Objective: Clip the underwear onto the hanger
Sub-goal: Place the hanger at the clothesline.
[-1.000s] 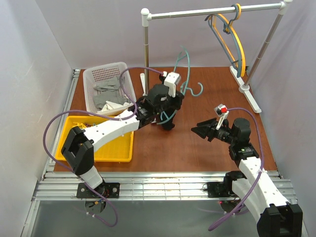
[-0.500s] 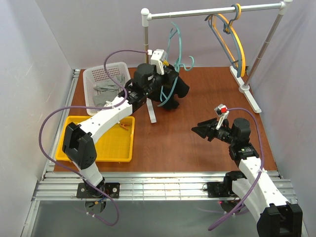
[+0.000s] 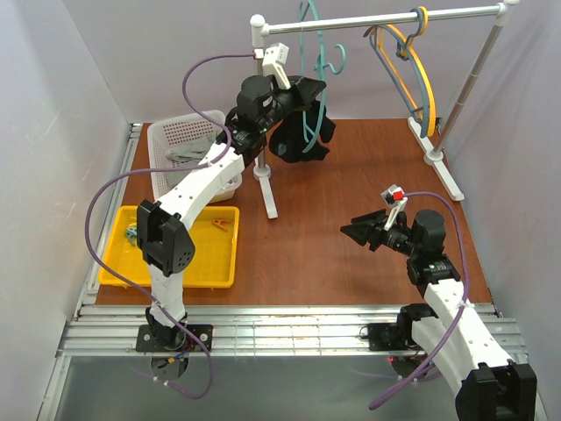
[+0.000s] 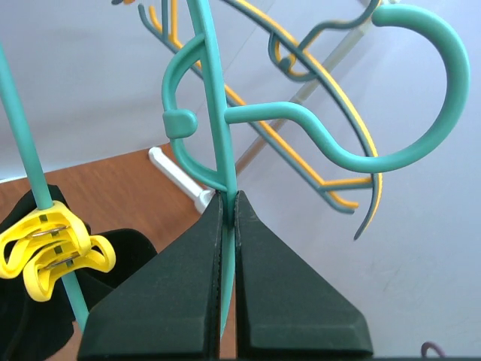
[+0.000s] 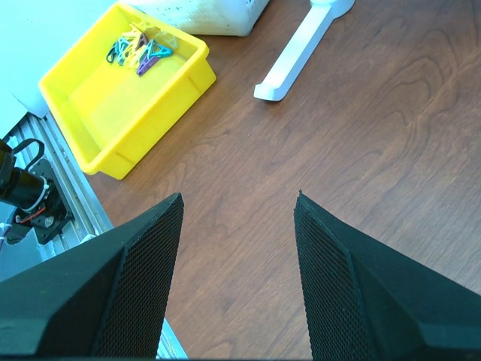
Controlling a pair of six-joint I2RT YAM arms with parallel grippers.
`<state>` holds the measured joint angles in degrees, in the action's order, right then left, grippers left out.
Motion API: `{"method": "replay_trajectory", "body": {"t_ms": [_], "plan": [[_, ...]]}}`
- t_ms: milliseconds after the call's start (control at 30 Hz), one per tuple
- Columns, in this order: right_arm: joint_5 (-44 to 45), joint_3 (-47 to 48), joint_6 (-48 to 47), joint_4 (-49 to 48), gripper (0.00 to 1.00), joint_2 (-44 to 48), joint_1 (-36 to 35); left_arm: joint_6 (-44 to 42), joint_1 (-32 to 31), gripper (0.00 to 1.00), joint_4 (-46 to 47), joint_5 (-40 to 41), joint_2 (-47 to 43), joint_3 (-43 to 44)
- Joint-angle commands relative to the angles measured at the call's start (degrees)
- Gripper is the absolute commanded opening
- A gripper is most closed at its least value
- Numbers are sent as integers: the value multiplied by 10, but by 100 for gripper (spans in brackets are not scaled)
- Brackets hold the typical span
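Left gripper [image 4: 229, 199] pinched shut on the thin teal plastic hanger [image 4: 218, 113]. Only the wrist view shows the yellow clips [image 4: 52, 248] on its bar, gripping the soft black underwear [image 3: 302, 140]. Overhead, both hang just under the rail [image 3: 377, 19], having risen from well below it a second ago. Right gripper [image 5: 237, 207], half open and empty, sits well below the rail

left pincer [image 4: 229, 201] raised toward rail [image 3: 377, 19], hanger [image 4: 216, 113] and underwear [image 3: 294, 149] carried up
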<state>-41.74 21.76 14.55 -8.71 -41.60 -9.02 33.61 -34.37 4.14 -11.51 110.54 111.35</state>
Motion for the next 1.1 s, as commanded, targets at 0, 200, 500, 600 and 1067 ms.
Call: {"method": "replay_trajectory", "body": {"t_ms": [0,200,500,600,1067], "plan": [[0,15,-7,-3,53,9,2,49,12,0,25,-22,5,45],[1,13,-7,-3,53,13,3,66,15,0,25,-14,31,99],[1,10,-7,-3,53,15,3,106,17,0,37,-15,70,156],[0,10,-6,-3,53,17,3,115,18,0,39,-11,76,173],[-2,8,-5,-3,54,23,3,178,41,0,75,0,104,171]]}}
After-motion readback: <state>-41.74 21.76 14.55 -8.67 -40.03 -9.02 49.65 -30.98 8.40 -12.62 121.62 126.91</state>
